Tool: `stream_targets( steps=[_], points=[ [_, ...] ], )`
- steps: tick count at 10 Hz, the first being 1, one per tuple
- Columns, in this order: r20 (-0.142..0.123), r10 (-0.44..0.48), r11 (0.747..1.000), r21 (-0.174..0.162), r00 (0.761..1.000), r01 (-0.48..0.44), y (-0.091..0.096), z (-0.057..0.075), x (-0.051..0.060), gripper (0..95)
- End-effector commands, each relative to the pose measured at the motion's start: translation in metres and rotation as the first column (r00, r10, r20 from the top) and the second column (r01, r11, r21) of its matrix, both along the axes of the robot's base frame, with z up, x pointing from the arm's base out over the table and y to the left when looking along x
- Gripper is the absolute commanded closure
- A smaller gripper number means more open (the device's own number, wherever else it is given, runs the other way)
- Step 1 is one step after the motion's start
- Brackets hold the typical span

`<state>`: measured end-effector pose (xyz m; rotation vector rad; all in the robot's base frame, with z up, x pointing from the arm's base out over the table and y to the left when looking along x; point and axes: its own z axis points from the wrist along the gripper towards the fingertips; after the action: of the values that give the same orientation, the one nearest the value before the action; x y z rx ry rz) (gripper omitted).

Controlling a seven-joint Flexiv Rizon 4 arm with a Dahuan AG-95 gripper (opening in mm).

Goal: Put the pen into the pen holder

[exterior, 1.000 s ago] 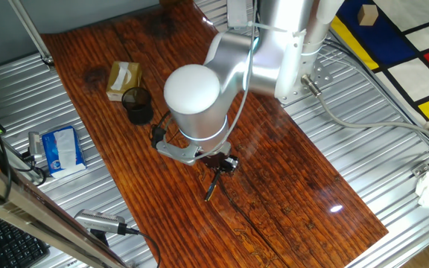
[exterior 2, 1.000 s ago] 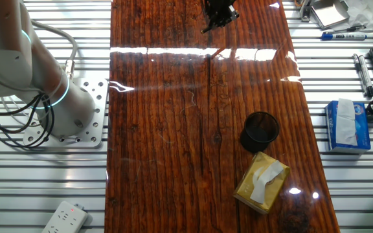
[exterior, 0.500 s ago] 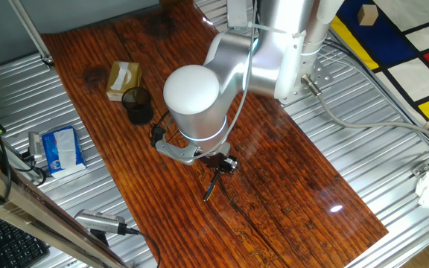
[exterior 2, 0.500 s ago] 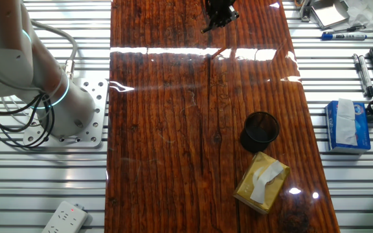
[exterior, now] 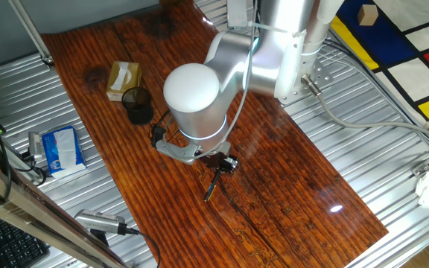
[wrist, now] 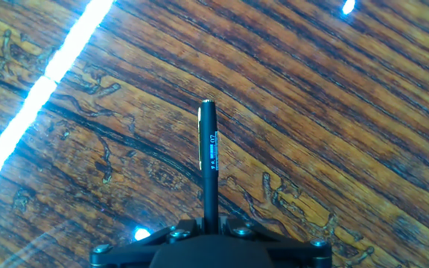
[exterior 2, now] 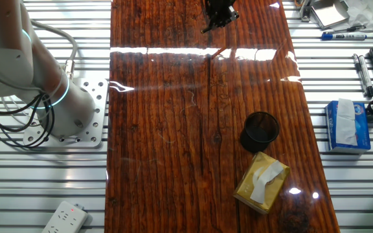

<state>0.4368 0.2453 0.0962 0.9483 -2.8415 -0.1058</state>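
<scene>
My gripper point(exterior: 220, 165) is shut on the pen point(exterior: 212, 184), a thin black stick that hangs down from the jaws toward the wooden table. In the hand view the pen point(wrist: 209, 160) sticks straight out from between the closed fingers point(wrist: 185, 227), its end over the wood. In the other fixed view the gripper point(exterior 2: 220, 11) and the pen point(exterior 2: 210, 26) show at the top edge. The pen holder point(exterior: 137, 105), a dark translucent cup, stands far left of the gripper; it also shows in the other fixed view point(exterior 2: 260, 130).
A yellowish cardboard box point(exterior: 122, 79) stands right beside the pen holder, also in the other fixed view point(exterior 2: 261, 182). A blue tissue pack point(exterior: 62, 149) lies on the metal surround at left. The arm's base point(exterior 2: 50, 103) stands beside the table.
</scene>
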Motion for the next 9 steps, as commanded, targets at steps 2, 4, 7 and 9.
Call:
stream_targets(
  steps=[2,4,7,9],
  points=[
    [0.001,0.013,1.0,0.004,1.0,-0.013,0.0,-0.001,0.001,95.0],
    [0.002,0.007,1.0,0.001,1.0,-0.007,0.0,-0.001,0.001,95.0],
    [0.003,-0.006,1.0,-0.027,1.0,0.006,-0.013,-0.008,-0.002,95.0],
    [0.004,0.067,0.998,-0.022,0.998,-0.067,-0.049,-0.013,0.002,95.0]
  ],
)
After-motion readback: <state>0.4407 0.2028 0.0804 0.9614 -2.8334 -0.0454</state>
